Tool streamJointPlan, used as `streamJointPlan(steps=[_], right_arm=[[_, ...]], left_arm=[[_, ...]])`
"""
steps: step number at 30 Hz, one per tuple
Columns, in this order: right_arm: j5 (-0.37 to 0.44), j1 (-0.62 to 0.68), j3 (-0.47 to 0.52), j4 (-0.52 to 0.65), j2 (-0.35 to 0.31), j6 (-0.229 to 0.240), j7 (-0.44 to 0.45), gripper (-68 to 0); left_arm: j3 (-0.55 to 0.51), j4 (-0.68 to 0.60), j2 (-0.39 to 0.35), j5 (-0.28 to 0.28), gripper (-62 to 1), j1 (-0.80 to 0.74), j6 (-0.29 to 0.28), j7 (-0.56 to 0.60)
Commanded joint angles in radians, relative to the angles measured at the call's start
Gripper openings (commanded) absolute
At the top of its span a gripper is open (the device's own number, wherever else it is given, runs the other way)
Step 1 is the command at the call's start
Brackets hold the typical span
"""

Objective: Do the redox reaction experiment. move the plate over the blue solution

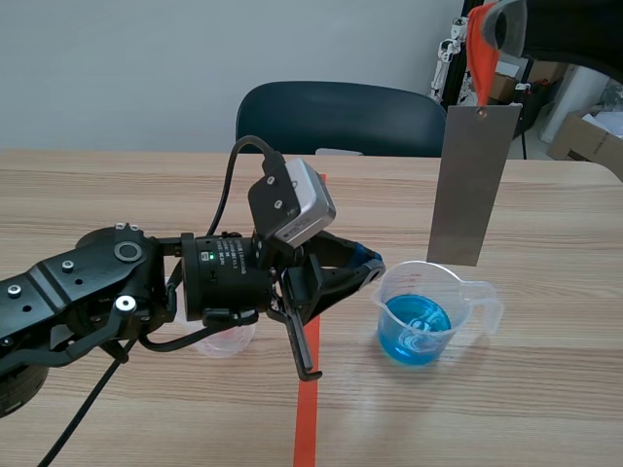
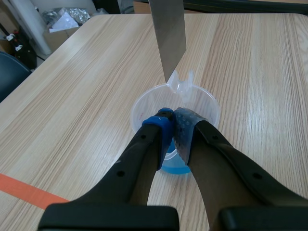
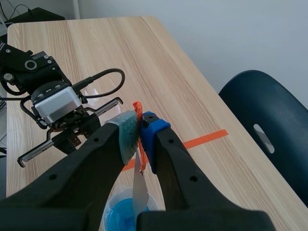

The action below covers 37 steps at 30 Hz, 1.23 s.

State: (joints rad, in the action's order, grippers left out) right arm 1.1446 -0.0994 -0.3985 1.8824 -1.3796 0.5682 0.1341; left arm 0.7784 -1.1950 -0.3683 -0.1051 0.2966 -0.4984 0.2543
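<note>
A clear beaker (image 1: 433, 284) of blue solution (image 1: 414, 333) is sitting on a wooden table (image 1: 545, 409). Above the beaker, the right gripper (image 3: 139, 127) is pinching tightly on an orange tab (image 1: 481, 60). A grey metal plate (image 1: 472, 185) is hanging from the tab, its lower edge just over the beaker's rim. The left gripper (image 1: 370, 265) is closed on nothing beside the beaker's near rim. Because the plate is dangling loosely, it could swing on lowering and strike the rim, splashing solution.
</note>
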Motion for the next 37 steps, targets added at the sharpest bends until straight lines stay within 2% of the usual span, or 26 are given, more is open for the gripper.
streamJointPlan(steps=[1, 37], right_arm=[[0.011, -0.011, 0.006, 0.002, -0.005, -0.003, 0.019, -67.3], [0.011, -0.011, 0.006, 0.002, -0.005, -0.003, 0.019, -67.3]], left_arm=[[-0.004, -0.012, 0.011, -0.010, -58.2, 0.009, 0.006, 0.010], [-0.042, -0.012, 0.010, -0.010, -58.2, 0.008, 0.005, 0.011]])
